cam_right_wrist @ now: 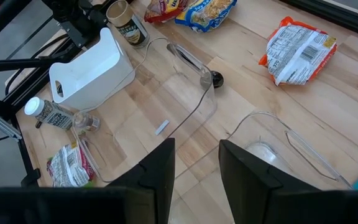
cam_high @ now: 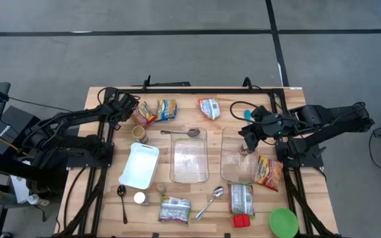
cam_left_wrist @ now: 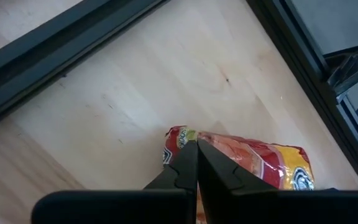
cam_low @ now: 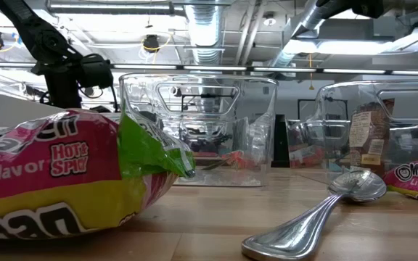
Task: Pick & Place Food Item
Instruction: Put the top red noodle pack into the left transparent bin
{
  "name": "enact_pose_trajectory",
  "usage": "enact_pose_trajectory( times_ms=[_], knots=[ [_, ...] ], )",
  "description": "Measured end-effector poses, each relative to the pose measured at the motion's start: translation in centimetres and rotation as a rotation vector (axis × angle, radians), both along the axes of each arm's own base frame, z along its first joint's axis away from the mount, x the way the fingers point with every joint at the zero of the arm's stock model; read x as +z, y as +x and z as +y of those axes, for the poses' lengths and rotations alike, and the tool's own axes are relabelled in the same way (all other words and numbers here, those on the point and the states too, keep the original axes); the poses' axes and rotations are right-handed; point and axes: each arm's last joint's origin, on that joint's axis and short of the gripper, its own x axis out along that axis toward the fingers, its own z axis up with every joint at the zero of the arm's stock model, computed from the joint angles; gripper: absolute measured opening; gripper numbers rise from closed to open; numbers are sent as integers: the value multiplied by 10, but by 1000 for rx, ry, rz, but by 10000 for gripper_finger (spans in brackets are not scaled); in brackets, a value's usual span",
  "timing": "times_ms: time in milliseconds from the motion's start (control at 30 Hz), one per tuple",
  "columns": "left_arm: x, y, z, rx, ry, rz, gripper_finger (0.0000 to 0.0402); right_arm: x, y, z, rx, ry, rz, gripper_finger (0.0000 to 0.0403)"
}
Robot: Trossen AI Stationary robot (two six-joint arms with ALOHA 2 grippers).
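Observation:
My left gripper (cam_high: pixel 132 108) is at the table's far left, shut at the end of a red and yellow snack packet (cam_high: pixel 143 114), which also shows in the left wrist view (cam_left_wrist: pixel 260 158). My right gripper (cam_high: pixel 247 134) is open and empty above the far end of the right clear container (cam_high: pixel 238 157); in the right wrist view (cam_right_wrist: pixel 197 168) that container's rim (cam_right_wrist: pixel 272 124) lies beyond the fingers. A second clear container (cam_high: pixel 190 156) lies left of it. Another yellow packet (cam_high: pixel 167 109) and a red-white packet (cam_high: pixel 209 108) lie flat at the far edge. My left gripper has its two fingers closed together on the packet's red end (cam_left_wrist: pixel 178 138), which sticks out just past the fingertips. The fingers themselves hide how much of the packet lies between them. I cannot tell whether the packet is lifted or rests on the table.
A white tray (cam_high: pixel 139 164), a cup (cam_high: pixel 139 134), a small bottle (cam_high: pixel 139 197), three spoons (cam_high: pixel 184 133) (cam_high: pixel 122 201) (cam_high: pixel 210 201), a green lid (cam_high: pixel 284 221) and more packets (cam_high: pixel 270 170) (cam_high: pixel 241 197) (cam_high: pixel 174 209) lie about. A black frame bar (cam_high: pixel 197 90) runs along the far edge.

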Motion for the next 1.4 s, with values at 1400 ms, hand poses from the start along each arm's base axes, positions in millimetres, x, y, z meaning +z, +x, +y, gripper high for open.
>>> enact_pose_trajectory(
  times_ms=[1400],
  knots=[
    [3,3,4,1,46,-42,0,0,0,0,1,2,-1,119]
  ],
)
